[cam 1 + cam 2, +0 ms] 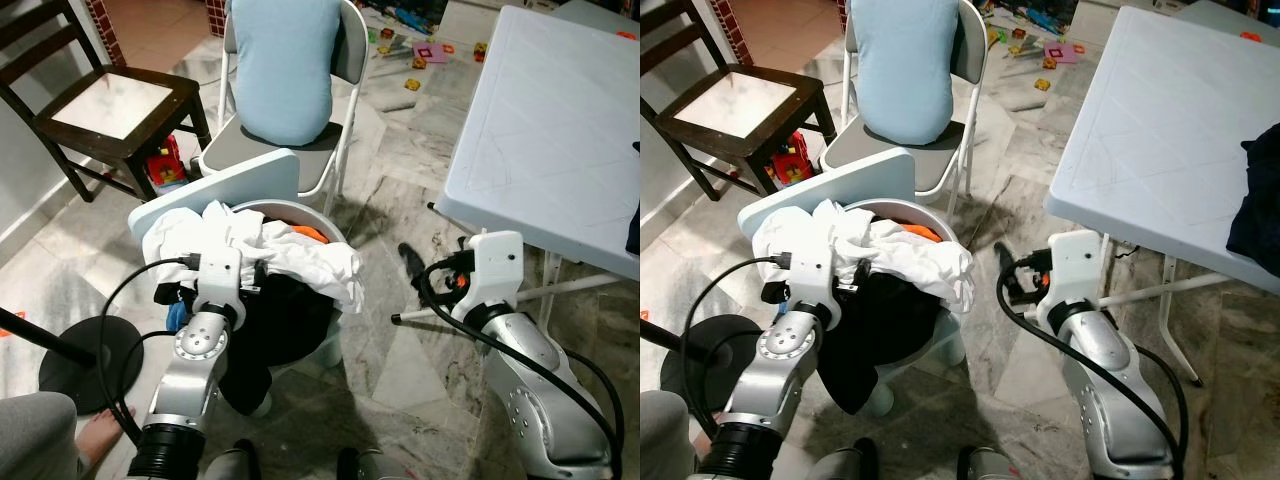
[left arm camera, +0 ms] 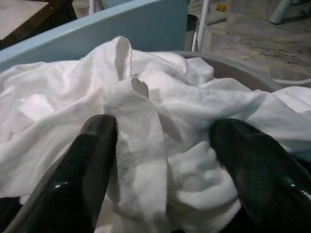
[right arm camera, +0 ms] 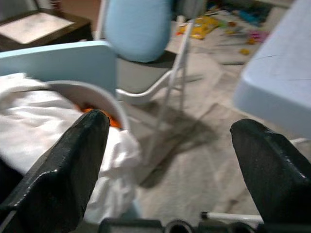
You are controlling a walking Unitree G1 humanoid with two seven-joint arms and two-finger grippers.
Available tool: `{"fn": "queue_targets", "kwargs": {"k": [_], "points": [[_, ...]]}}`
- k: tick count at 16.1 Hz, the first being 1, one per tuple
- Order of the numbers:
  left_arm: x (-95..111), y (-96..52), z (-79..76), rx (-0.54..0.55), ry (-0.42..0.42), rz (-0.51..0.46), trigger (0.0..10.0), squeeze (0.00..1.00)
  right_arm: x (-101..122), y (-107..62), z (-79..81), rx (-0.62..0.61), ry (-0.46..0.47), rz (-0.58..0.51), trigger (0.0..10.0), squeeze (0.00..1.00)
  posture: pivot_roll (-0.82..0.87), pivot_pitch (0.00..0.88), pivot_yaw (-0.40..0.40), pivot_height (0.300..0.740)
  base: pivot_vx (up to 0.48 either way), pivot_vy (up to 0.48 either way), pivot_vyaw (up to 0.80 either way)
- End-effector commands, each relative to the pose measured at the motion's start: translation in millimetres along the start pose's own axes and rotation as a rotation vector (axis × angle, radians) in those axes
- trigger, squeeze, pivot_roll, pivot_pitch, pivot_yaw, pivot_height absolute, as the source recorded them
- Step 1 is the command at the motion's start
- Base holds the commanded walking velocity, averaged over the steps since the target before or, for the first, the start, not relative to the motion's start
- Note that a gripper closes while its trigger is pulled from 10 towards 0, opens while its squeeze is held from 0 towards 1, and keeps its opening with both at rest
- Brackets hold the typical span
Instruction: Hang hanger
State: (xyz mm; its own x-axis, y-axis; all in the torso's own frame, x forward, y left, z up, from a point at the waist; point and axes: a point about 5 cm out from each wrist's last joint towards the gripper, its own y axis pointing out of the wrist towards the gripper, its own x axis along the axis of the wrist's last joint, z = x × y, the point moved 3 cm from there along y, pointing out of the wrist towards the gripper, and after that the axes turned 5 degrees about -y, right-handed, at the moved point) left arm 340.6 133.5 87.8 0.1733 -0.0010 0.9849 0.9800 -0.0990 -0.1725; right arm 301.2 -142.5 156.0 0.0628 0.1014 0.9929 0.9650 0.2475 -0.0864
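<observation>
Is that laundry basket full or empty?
Full: white cloth and dark clothes spill over the laundry basket's rim.

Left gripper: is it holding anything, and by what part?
Nothing held. The left gripper is open, its fingers astride a fold of the white garment in the laundry basket.

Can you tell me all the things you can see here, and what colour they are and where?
laundry basket: one, pale grey, on the floor in front of the robot
basket lid: one, light blue, open behind the basket
white cloth: one, white, on top of the basket
black cloth: one, black, hanging over the basket's front
orange cloth: one, orange, inside the basket
folding chair: one, white and grey, behind the basket
blue cushion: one, light blue, against the chair back
wooden chair: one, dark brown, far left
folding table: one, light blue-white, right
toys: several, mixed colours, on the far floor
left gripper: jaws open over the white cloth
right gripper: jaws open, beside the basket
</observation>
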Motion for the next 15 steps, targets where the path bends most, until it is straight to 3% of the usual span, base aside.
{"fn": "queue_targets", "kwargs": {"k": [1,3,7,10,13,15], "points": [[-7.4,0.4,-7.1,-0.021,0.009,0.025,0.0,0.00,3.6,-3.9,7.5,0.053,0.009,-0.006,10.0,0.00,-0.14,0.260,-0.093,0.740,0.000,0.000,0.00],[-8.4,0.0,-9.5,-0.008,0.009,0.011,0.0,0.00,1.6,-4.1,12.1,0.075,0.000,0.008,10.0,0.00,-0.13,0.262,-0.105,0.740,0.000,0.000,0.00],[-22.4,-12.2,0.6,0.074,0.055,0.035,0.0,0.00,0.7,0.0,13.7,0.077,0.001,0.011,10.0,0.00,-0.11,0.255,-0.102,0.740,0.000,0.000,0.00],[-27.8,-15.8,-6.9,0.050,0.041,0.040,0.0,0.00,-3.7,0.1,13.9,0.071,0.001,0.024,10.0,0.00,-0.10,0.245,-0.095,0.740,0.000,0.000,0.00],[-19.4,-13.5,-4.9,0.076,0.059,0.003,0.0,0.00,-2.8,1.8,13.7,0.067,0.003,0.018,10.0,0.00,-0.10,0.236,-0.088,0.740,0.000,0.000,0.00],[-4.7,-14.9,11.6,0.204,0.102,-0.072,0.0,0.00,-3.0,2.5,12.1,0.057,0.001,0.013,10.0,0.00,-0.10,0.232,-0.087,0.740,0.000,0.000,0.00]]}}
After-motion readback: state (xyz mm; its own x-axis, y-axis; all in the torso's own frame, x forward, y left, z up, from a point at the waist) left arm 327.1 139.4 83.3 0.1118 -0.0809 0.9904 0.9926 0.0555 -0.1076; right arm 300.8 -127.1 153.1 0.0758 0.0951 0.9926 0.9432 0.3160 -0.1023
